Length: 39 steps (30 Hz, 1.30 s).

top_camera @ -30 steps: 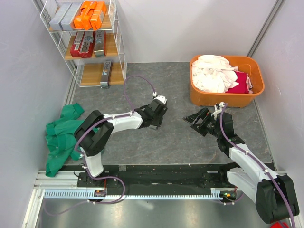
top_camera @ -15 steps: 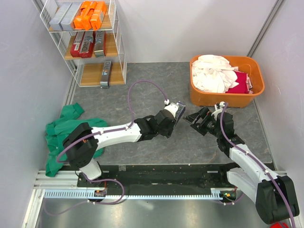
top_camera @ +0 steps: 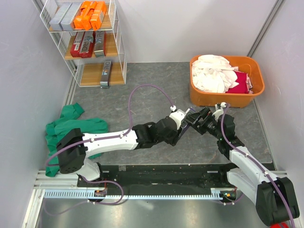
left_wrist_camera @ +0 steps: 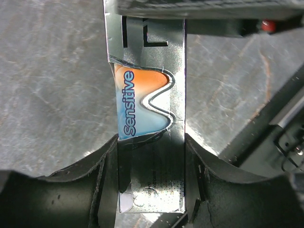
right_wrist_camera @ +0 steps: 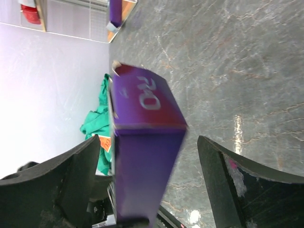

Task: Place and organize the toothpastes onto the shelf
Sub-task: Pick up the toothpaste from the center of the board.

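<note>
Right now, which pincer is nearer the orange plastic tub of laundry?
Right. The right pincer sits just short of the near-left corner of the orange plastic tub. The left pincer, closed on a silver toothpaste carton, lies further left.

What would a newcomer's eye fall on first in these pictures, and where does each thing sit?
At mid-table the left gripper clasps a silver toothpaste carton marked "Sensitive", right up against the right gripper. Next comes the bright orange tub of white and red laundry at the far right. At the far left stands the white wire shelf, carrying grey, orange and red cartons.
</note>
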### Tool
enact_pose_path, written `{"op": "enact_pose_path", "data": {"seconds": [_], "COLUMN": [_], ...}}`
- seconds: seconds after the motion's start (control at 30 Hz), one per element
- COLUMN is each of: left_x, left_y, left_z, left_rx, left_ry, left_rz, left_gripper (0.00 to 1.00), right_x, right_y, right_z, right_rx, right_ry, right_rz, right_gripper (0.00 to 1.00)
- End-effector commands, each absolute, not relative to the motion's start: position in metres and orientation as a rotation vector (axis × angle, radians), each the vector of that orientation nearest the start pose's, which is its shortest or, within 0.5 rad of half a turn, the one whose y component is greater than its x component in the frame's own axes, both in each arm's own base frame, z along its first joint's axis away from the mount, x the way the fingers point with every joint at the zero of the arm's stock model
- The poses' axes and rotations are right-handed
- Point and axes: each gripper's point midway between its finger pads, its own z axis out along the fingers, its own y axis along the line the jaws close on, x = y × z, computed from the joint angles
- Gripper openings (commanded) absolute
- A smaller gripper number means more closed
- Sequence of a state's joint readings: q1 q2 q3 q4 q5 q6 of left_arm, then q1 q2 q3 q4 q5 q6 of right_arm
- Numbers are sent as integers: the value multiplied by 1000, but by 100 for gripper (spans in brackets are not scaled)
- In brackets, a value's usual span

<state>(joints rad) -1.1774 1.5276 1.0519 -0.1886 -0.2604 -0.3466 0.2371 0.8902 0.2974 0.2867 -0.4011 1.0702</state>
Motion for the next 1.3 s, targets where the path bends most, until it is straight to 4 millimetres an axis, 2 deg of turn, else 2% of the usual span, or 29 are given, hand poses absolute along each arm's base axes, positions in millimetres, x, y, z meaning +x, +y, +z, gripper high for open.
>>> {"op": "enact_pose_path", "data": {"seconds": [0.0,0.03,0.07,0.27,0.37,0.4,0.47,0.5,0.6,0.73,0.83,0.87,0.93,0.97,1.0,1.03,1.07,1.1,1.13,1.17,1.2,1.23,1.27], "left_x": [184,183,184,185,188,189,191,194,200,206,213,225,222,230,229,245,239,238,240,247,245,254,245], "left_y": [-398,-398,-398,-395,-393,-392,-390,-387,-384,-384,-383,-377,-377,-375,-372,-365,-366,-360,-357,-351,-343,-332,-329], "left_z": [156,153,152,158,158,158,159,160,171,192,210,214,222,230,226,238,242,229,232,250,233,229,234], "left_rx": [780,783,781,768,759,754,733,711,669,623,570,532,512,489,466,406,386,353,319,256,214,154,130], "left_ry": [2063,2068,2068,2045,2045,2044,2042,2043,2023,2003,2006,2013,2024,2001,2026,1982,1994,2021,2001,1932,1944,1929,1868], "left_rz": [-630,-628,-624,-621,-606,-600,-590,-574,-564,-610,-724,-747,-879,-951,-1014,-1064,-1190,-1246,-1323,-1477,-1529,-1568,-1692], "left_gripper": [39,39,40,44,52,64,78,89,100,100,100,100,100,100,100,100,100,100,100,100,100,100,100], "right_x": [264,263,263,260,260,260,259,259,259,260,259,260,260,260,260,260,261,261,261,262,262,262,265], "right_y": [171,171,171,174,174,175,175,175,175,175,176,176,175,175,175,175,174,173,172,169,167,166,161], "right_z": [164,164,166,177,179,181,181,182,184,188,191,193,198,201,205,209,212,217,221,227,234,241,244], "right_rx": [500,496,493,458,454,447,443,438,432,421,402,403,392,388,385,378,374,371,368,372,370,368,388], "right_ry": [1906,1904,1898,1852,1841,1838,1836,1834,1829,1818,1818,1818,1802,1797,1785,1775,1766,1752,1742,1721,1696,1675,1660], "right_rz": [1285,1288,1293,1334,1339,1344,1347,1348,1349,1349,1346,1343,1343,1342,1343,1339,1337,1331,1326,1311,1304,1298,1272], "right_gripper": [89,85,77,43,35,34,31,31,30,31,31,31,31,32,32,32,32,33,32,33,33,33,33]}}
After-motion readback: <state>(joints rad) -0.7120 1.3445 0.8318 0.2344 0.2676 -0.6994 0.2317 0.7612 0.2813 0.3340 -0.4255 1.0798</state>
